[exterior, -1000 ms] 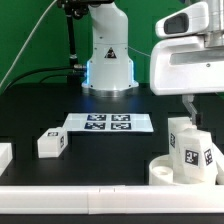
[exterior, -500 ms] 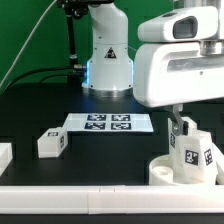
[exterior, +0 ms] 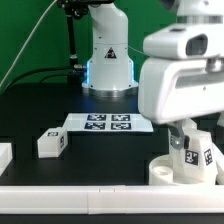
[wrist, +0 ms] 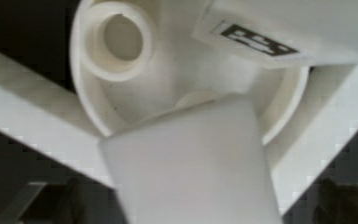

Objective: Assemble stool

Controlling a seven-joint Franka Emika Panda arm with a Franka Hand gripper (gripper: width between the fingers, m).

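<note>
The round white stool seat point(exterior: 163, 172) lies at the exterior view's lower right. A tagged white leg point(exterior: 198, 155) stands upright on it. My gripper point(exterior: 186, 138) has come down over this leg, and its jaws stand apart on either side of the leg's top. In the wrist view the leg point(wrist: 185, 165) fills the space between the dark fingers point(wrist: 30, 200), with a gap on each side. Below it the seat point(wrist: 247, 75) shows an open socket point(wrist: 121, 40). A loose tagged leg point(exterior: 52, 143) lies on the table to the exterior view's left.
The marker board point(exterior: 108, 123) lies in the middle of the black table. The robot base point(exterior: 108, 60) stands behind it. A white border block point(exterior: 90, 196) runs along the front edge. Another white piece point(exterior: 4, 155) sits at the far left edge.
My gripper has moved down and toward the exterior view's left, from above the seat to around the standing leg. The parts have not moved.
</note>
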